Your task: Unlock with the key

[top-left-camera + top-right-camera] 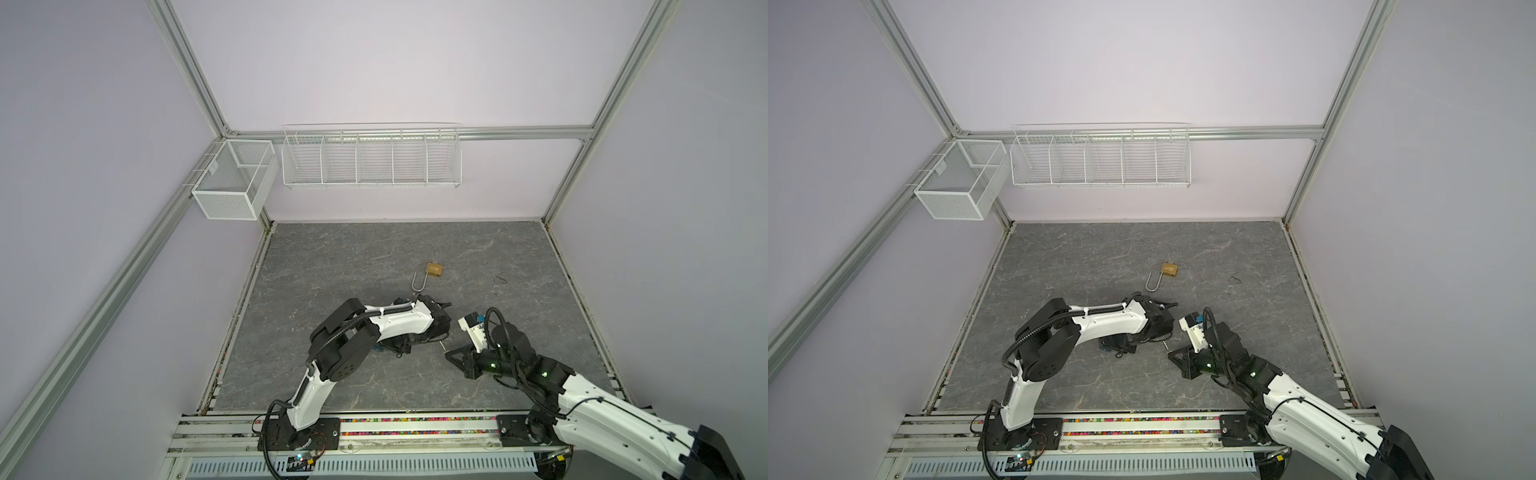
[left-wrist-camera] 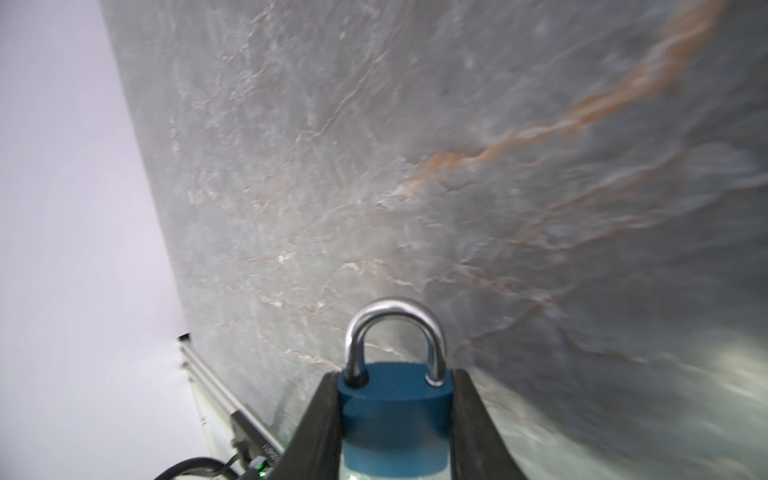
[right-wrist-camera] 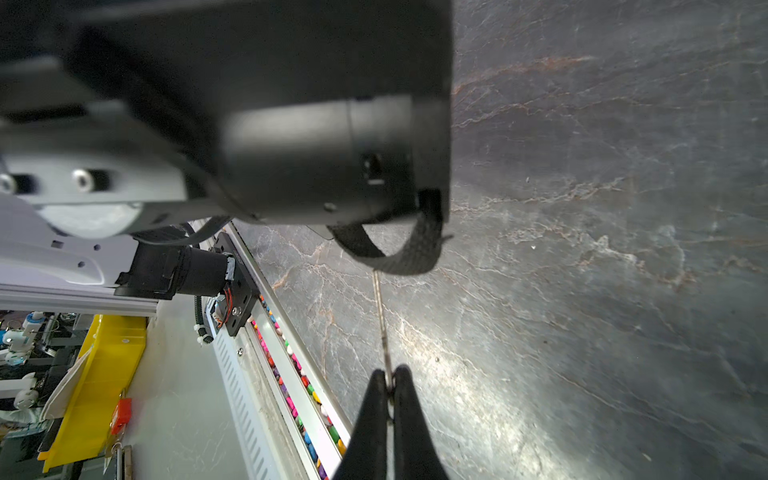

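The grey stone table [image 1: 374, 249] fills the floor of the cell, and a wire shelf [image 1: 372, 160] and a mesh basket [image 1: 232, 183] hang on the walls behind it. The left gripper [image 2: 395, 374] clamps a blue padlock [image 2: 395, 403] by its sides, with the closed shackle [image 2: 395, 309] sticking out past the fingers. A brass padlock [image 1: 434, 269] lies farther back on the table, its open shackle [image 1: 417, 283] swung out. The right gripper [image 3: 390, 374] is pinched tight on the thin key [image 3: 381, 316], which points toward the left arm [image 3: 291, 145]. The key's tip is hidden.
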Motion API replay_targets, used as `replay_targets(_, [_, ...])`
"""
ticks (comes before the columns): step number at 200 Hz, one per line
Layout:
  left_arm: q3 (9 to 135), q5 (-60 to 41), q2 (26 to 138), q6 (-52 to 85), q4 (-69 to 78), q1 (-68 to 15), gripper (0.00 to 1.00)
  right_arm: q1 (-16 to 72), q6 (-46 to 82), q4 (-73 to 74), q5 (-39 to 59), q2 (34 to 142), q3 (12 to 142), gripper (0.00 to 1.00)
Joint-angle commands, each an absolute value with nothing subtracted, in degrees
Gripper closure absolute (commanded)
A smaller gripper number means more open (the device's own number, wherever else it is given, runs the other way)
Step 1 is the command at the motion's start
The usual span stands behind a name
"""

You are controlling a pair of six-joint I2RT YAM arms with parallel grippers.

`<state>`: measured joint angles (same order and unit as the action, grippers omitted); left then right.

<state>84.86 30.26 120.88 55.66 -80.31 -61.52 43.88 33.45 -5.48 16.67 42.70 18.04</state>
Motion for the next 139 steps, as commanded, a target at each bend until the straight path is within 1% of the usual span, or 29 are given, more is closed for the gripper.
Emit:
replay_targets(1, [84.82, 34.63, 119.55, 57.87, -86.15, -61.44, 0.84, 43.34, 32.78, -7.07, 15.83, 40.65, 16.97, 0.94])
replay_targets(27, [85.14, 36.11, 122.50, 56.78, -87.42, -61.41, 0.83, 43.07, 33.07, -7.44, 15.73, 39.64, 16.41, 0.94])
replay_targets(65, [85.12, 41.21, 126.57, 59.33, -91.78, -61.35, 0.82, 42.93, 33.05, -8.08, 15.73, 38.93, 16.44, 0.94])
replay_targets(89, [84.46, 40.61, 126.36, 58.60, -89.83, -61.35, 0.75, 42.72, 32.78, -8.39, 15.81, 39.00, 16.69, 0.94])
replay_targets(119, [84.53, 40.81, 127.09, 58.14, -89.51, -61.35, 0.69, 42.61, 32.95, -8.10, 15.82, 38.94, 16.63, 0.94])
replay_targets(129, [84.11, 40.38, 126.70, 57.56, -88.28, -61.38, 0.64, 42.62, 32.88, -8.00, 15.86, 39.05, 16.70, 0.94])
replay_targets(139, [83.33, 39.57, 125.58, 56.51, -86.34, -61.43, 0.57, 42.60, 32.87, -8.00, 15.90, 39.19, 16.70, 0.94])
